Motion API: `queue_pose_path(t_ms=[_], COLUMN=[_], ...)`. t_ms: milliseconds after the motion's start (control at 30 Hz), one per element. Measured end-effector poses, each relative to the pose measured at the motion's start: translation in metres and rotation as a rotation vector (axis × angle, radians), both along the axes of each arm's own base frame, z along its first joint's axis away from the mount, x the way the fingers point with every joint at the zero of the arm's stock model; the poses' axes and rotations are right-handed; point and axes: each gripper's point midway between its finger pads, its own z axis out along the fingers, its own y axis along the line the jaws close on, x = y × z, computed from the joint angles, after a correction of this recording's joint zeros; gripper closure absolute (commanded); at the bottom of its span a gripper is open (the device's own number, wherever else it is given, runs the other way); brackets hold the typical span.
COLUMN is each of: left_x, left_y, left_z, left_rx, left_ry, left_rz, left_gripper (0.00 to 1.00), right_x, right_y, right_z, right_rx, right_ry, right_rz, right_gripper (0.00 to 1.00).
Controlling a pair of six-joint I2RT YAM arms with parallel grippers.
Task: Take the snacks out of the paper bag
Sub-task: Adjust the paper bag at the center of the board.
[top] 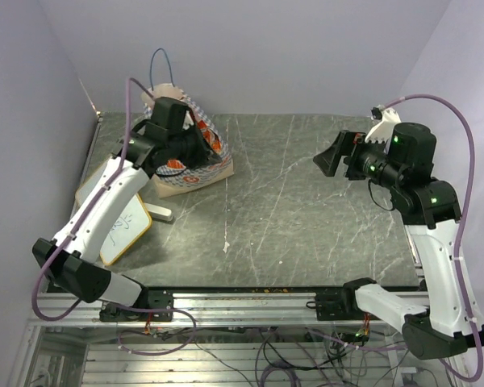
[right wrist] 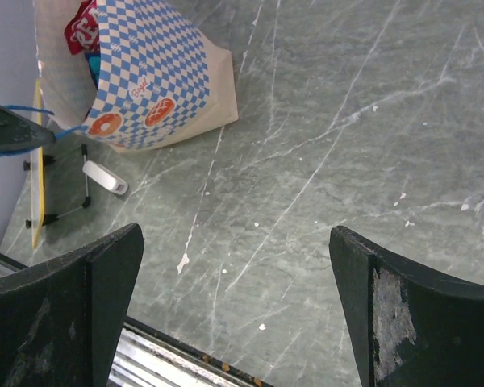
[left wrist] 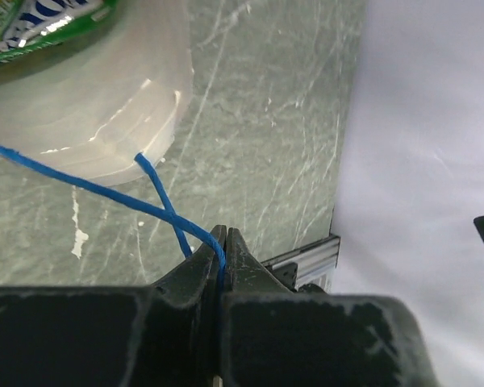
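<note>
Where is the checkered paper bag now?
The cream paper bag sits far left in the top view, beside the yellow-edged whiteboard, its blue cord in the left pincer.

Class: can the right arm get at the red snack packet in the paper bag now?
Probably yes. The right gripper is open, only table lies between it and the paper bag, and the red snack packet shows in its mouth. The left gripper pinches just a cord handle.

Ahead and left of the right gripper, a red packet in the paper bag shows white "RE". Up-left of the left gripper, a green packet's white letters are cut off and unreadable.
</note>
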Motion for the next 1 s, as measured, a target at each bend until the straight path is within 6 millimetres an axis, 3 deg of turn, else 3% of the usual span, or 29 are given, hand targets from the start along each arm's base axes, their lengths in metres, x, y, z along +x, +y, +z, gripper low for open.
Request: queue_pose_path(t_ms=[100, 333, 567, 700, 1000], left_x=[-0.010, -0.058, -0.104, -0.124, -0.157], left_y=[-0.021, -0.072, -0.096, -0.088, -0.018], left_z=[-0.003, -0.011, -0.020, -0.024, -0.013], left_rx=[0.018, 0.060, 0.111, 0.130, 0.067], left_ry=[0.000, -0.004, 0.001, 0.001, -0.020], left_rz=[-0.027, -0.106, -0.177, -0.174, -0.051], left_gripper=[0.93, 0.93, 0.93, 0.93, 0.93], right_x=[-0.007, -0.010, -0.008, -0.001, 0.015], right_y=[-0.003, -0.007, -0.007, -0.004, 0.017], right_z=[0.002, 0.004, 0.002, 0.002, -0.006], right_rx=[-0.007, -0.024, -0.029, -0.028, 0.076], right_ry=[-0.006, -0.011, -0.007, 0.003, 0.012], right_rz=[-0.001, -0.015, -0.015, -0.008, 0.038], right_gripper=[0.01, 0.01, 0.01, 0.01, 0.05])
